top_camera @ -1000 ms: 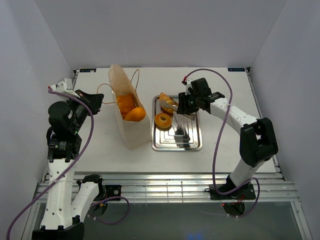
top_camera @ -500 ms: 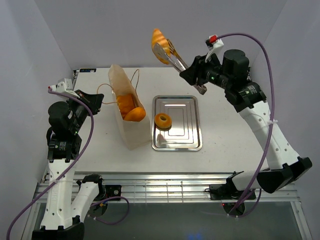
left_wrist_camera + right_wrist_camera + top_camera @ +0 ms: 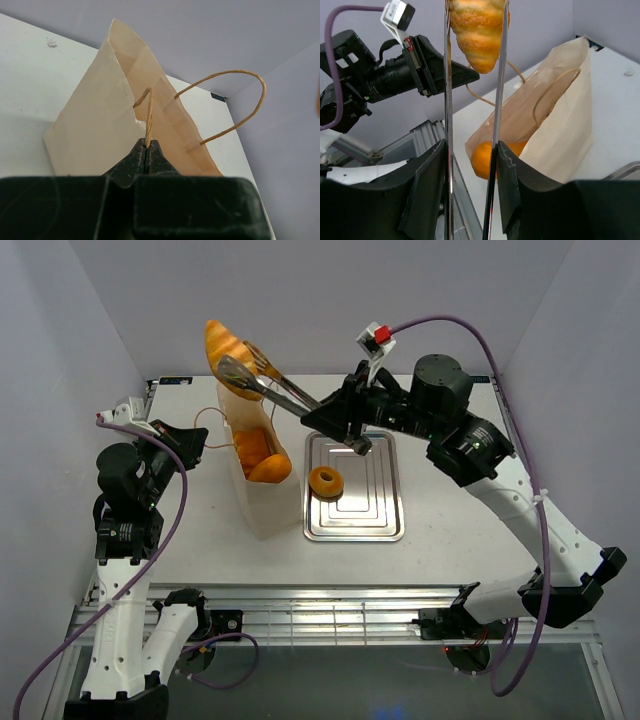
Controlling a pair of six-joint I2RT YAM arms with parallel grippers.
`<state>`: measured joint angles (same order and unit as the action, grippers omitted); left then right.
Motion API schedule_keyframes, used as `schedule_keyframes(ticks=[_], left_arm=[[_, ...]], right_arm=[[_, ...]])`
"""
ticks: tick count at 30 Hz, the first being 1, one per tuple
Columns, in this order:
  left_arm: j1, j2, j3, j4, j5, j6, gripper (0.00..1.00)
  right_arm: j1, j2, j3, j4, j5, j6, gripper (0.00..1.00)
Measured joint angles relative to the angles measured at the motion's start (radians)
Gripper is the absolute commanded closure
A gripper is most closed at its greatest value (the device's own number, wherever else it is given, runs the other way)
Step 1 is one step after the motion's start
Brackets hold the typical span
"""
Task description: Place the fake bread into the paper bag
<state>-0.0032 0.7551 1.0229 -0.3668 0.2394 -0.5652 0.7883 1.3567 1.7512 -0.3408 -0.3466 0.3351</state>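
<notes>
Bright, even overhead light is filling the top view. White walls (image 3: 320,300) are bouncing it around, and shadows are falling soft and faint on the table (image 3: 450,530). Tray (image 3: 375,502) is mirroring the light in pale streaks.

Left wrist view: left gripper (image 3: 146,148) is reading as a black, underexposed, soft-focus mass along the bottom, while the paper bag (image 3: 95,130) is showing sharp.

Right wrist view: tongs (image 3: 448,100) are glinting, roll (image 3: 477,25) is carrying glossy highlights, and right gripper (image 3: 471,152) is blurring slightly up close.
</notes>
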Motion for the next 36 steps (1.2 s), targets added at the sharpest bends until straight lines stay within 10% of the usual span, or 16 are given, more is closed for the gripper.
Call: schedule_keyframes(ticks=[36], left_arm=[[0.0, -0.005, 0.001, 0.0, 0.008, -0.003, 1.0]], right_arm=[[0.078, 0.123, -0.097, -0.1, 0.222, 0.02, 0.39]])
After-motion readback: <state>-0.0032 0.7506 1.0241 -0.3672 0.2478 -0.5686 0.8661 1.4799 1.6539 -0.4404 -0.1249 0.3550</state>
